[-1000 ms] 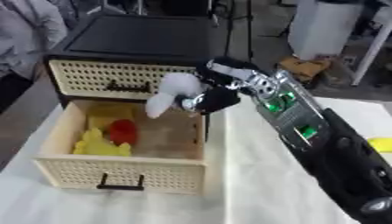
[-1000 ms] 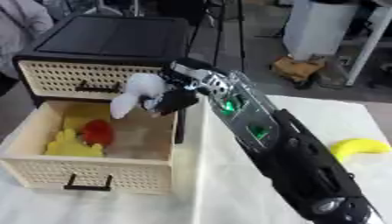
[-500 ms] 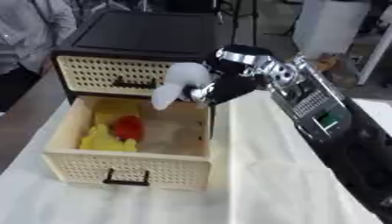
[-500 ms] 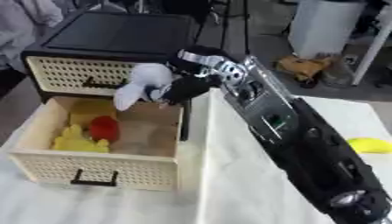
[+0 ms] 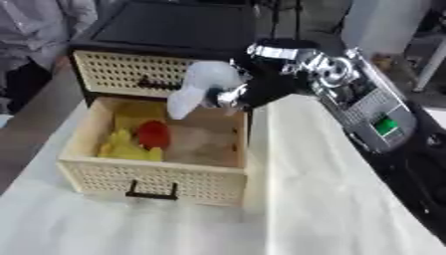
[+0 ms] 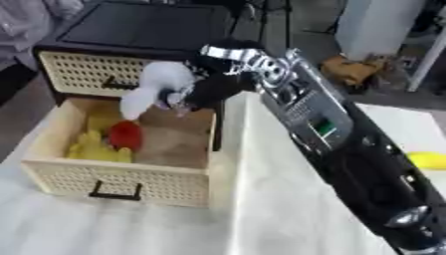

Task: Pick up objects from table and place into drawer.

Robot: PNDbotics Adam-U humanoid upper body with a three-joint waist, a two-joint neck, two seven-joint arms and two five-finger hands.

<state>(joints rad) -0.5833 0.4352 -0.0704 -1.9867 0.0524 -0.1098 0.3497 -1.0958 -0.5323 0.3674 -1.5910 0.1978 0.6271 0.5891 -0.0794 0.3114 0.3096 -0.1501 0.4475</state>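
Left eye view: the right hand (image 5: 248, 92), fingers curled round a white object (image 5: 202, 84), holds it above the open drawer (image 5: 157, 172), near its right wall. Released here, it should drop onto the bare drawer floor.

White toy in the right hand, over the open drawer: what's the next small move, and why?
Probably lower it a little and open the fingers. The right hand holds the white toy above the open drawer, over its bare right half; a red thing and yellow things fill the left, so it should drop clear of them.
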